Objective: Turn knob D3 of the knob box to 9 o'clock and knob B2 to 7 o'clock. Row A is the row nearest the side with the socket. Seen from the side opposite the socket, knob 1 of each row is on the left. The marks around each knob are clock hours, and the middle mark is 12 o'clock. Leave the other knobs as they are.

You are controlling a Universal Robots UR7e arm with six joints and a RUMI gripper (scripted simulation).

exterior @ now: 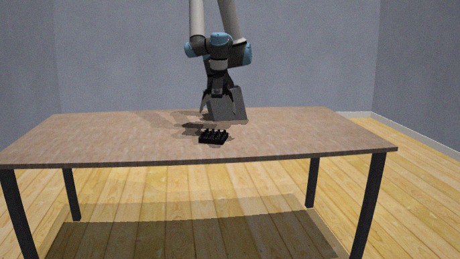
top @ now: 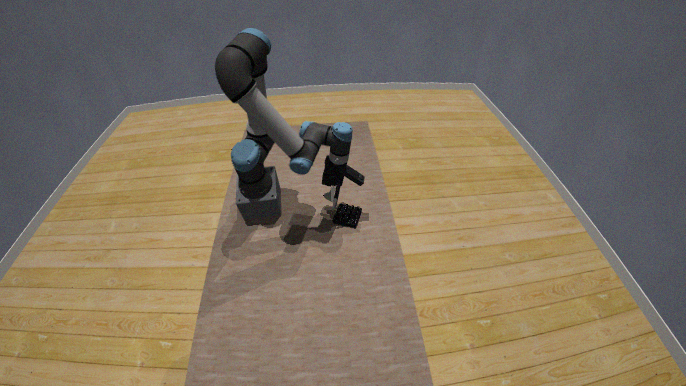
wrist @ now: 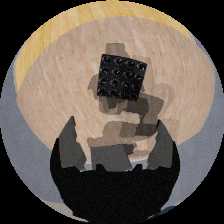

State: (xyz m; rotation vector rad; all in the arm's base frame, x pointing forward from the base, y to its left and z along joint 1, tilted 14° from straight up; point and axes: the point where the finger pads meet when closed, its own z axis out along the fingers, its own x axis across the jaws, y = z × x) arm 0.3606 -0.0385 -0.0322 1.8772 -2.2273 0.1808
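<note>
The black knob box (top: pixel 347 215) (exterior: pixel 212 139) (wrist: pixel 121 78) lies flat on the table, with rows of small black knobs standing up from its top. In the wrist view it is above the middle of the picture and slightly turned. The knobs' pointers, the hour marks and the socket are too small and dark to read. My gripper (exterior: pixel 217 113) (wrist: pixel 117 119) is open and empty, its two jaws wide apart. It hangs pointing down above table height, on the robot-base side of the box, and touches nothing.
The brown table top (top: pixel 300 310) (exterior: pixel 302 134) (wrist: pixel 55 90) bears the box and the arm's grey base block (top: pixel 259 205) (exterior: pixel 240 104), which stands behind the box in the exterior view. Shadows of the arm fall beside the box. The table's front edge shows in the exterior view.
</note>
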